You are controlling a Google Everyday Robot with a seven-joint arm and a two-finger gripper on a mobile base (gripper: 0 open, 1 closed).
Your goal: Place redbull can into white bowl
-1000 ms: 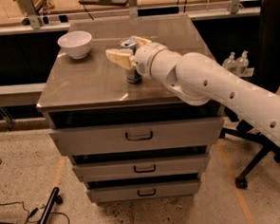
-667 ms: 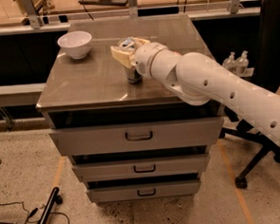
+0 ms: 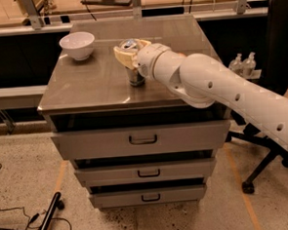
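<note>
The redbull can (image 3: 135,76) stands upright on the steel top of the drawer cabinet (image 3: 93,86), near the middle. My gripper (image 3: 130,50) reaches in from the right and its tan fingers (image 3: 122,56) are closed on the can's upper part, one on each side, with the silver top showing between them. The can's base rests on the cabinet top. The white bowl (image 3: 77,45) sits empty at the back left corner, about a hand's width to the left of the gripper and farther back.
My white arm (image 3: 216,90) crosses the cabinet's right half. The cabinet has three closed drawers (image 3: 142,139). An office chair (image 3: 277,55) and two small bottles (image 3: 243,64) stand to the right. A black stand (image 3: 43,225) and cables lie on the floor at left.
The left finger has drawn in slightly toward the can. The can and bowl have stayed where they were.
</note>
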